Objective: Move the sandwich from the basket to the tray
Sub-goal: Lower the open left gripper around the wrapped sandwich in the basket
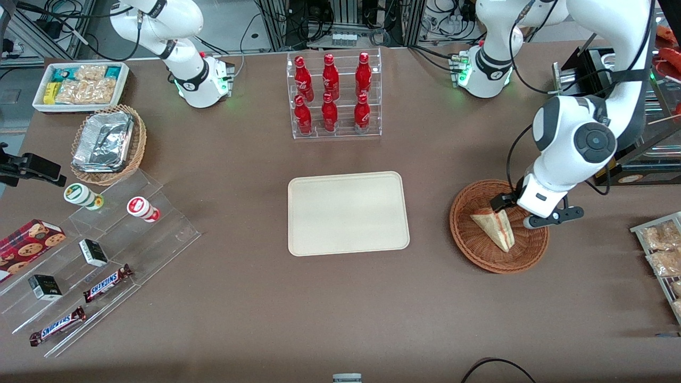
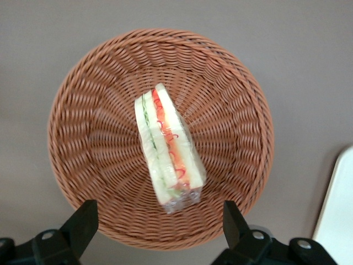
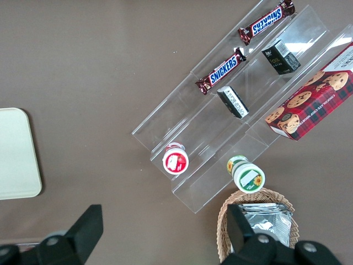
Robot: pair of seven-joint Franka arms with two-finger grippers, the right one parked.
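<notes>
Front view: task barely begun. Sandwich (image 1: 495, 227) lying in the basket (image 1: 468, 234) toward the working arm's end of the counter (image 1: 340, 308); tray (image 1: 348, 213) bare, well apart. Tool (image 1: 524, 211) hovering just above the basket.

Left wrist view: tool (image 2: 160, 223) spread wide, gripping nothing; wrapped sandwich (image 2: 168, 146) alone in the basket (image 2: 77, 132). Grasp, lift, carry and release all remaining, presumably.

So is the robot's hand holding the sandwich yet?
Gripper: open, holding nothing, above the sandwich in the basket.
</notes>
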